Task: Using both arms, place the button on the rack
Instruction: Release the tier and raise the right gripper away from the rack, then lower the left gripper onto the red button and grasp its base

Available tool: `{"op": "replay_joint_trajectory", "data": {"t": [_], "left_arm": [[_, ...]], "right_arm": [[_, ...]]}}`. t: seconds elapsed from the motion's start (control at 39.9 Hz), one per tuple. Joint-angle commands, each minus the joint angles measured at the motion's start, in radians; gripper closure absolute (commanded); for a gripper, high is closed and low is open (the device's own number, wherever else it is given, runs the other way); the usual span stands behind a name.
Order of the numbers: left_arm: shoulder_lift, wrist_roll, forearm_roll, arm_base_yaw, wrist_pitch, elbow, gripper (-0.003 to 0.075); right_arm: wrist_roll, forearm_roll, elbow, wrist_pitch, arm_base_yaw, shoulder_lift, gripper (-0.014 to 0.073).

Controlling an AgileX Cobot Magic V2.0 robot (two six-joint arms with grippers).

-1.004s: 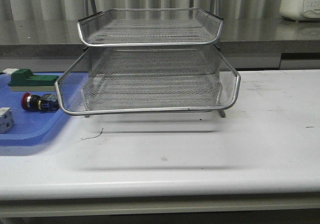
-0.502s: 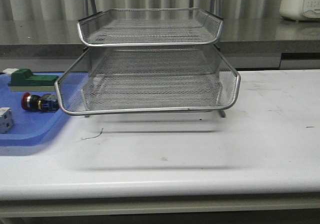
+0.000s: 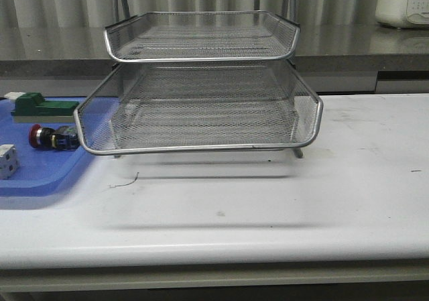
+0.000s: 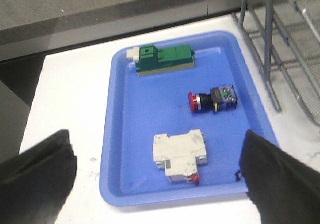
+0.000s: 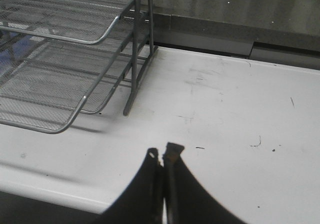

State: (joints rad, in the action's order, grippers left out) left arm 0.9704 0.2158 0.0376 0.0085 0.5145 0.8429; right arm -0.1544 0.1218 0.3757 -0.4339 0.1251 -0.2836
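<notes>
The button (image 3: 49, 137), with red cap and blue-yellow body, lies on its side in the blue tray (image 3: 40, 177), just left of the rack (image 3: 201, 106). It also shows in the left wrist view (image 4: 212, 99). The rack's middle tier sticks out toward the front. My left gripper (image 4: 160, 181) is open wide, high above the tray's near edge, with nothing between its fingers (image 4: 37, 176). My right gripper (image 5: 163, 154) is shut and empty above the bare table, right of the rack (image 5: 75, 69). Neither arm shows in the front view.
In the tray also lie a green rectangular block (image 4: 165, 59) and a white breaker-like block (image 4: 180, 154). The green block (image 3: 37, 106) and the white piece (image 3: 7, 160) show in the front view too. A white appliance (image 3: 402, 3) stands on the back counter.
</notes>
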Motion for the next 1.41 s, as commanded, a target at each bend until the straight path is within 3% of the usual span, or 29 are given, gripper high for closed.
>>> {"op": "replay_joint_trajectory", "data": {"t": [0.0,0.25,0.4,0.65,0.95,1.38], "left_arm": [[0.128,0.116,-0.001,0.000,0.069,0.150,0.0103],[0.459,0.316,-0.015,0.000,0.299,0.432,0.0103],[0.580,0.419,-0.030,-0.030,0.299,0.521,0.0103],[0.804,0.419,-0.038,-0.092,0.365,0.689,0.0103],[1.013,0.547,-0.080,-0.092,0.377,0.848,0.0103],[1.214,0.583,-0.141,-0.090,0.431,1.045,0.0103]], "right_arm": [[0.000,-0.006,0.026,0.081,0.002,-0.006,0.0654],[0.000,-0.006,0.026,0.081,0.002,-0.006,0.0654],[0.000,-0.006,0.026,0.081,0.002,-0.006,0.0654],[0.000,-0.006,0.026,0.081,0.002,-0.006,0.0654],[0.000,-0.006,0.026,0.081,0.002,-0.006,0.0654],[0.000,-0.006,0.026,0.081,0.002,-0.006,0.0654]]}}
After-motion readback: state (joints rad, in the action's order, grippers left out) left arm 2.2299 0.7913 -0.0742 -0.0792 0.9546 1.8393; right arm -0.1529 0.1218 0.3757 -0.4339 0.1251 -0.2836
